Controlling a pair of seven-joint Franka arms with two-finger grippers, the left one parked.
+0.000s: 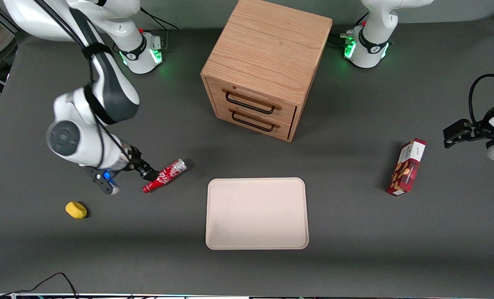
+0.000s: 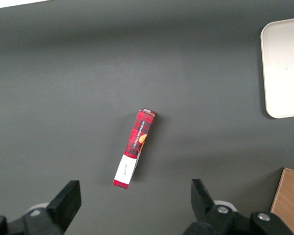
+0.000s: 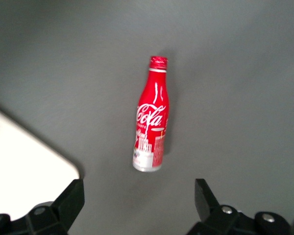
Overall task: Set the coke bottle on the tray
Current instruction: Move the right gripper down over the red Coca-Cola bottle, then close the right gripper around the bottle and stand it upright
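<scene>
The coke bottle (image 1: 165,175) is lying on its side on the dark grey bench (image 1: 355,232), not on the tray (image 1: 256,214). In the front view its silver base is pointing toward about 2 o'clock and its red-capped neck toward about 8 o'clock. From the tray's centre, the bottle is sitting at roughly 10 o'clock, near the tray's corner but apart from it, toward the working arm's end of the bench.

The end effector (image 1: 150,173) is hovering well above the bottle. In the right wrist view the end effector (image 3: 139,205) is spread wide, with one finger (image 3: 68,200) showing on each side of the picture and the bottle (image 3: 151,117) lying between and ahead of them, touched by neither. Nothing is being held.

The tray is lying flat on the bench with nothing on it; its cream surface is showing bare from rim to rim.

The wooden drawer cabinet (image 1: 265,66) is standing at about 12 o'clock from the tray, farther from the front camera, with both drawers shut, so whatever is inside cannot be seen. A red snack box (image 1: 406,167) is resting at about 2 o'clock from the tray, toward the parked arm's end. A small yellow object (image 1: 76,209) is lying at about 9 o'clock from the tray, well apart from it.
</scene>
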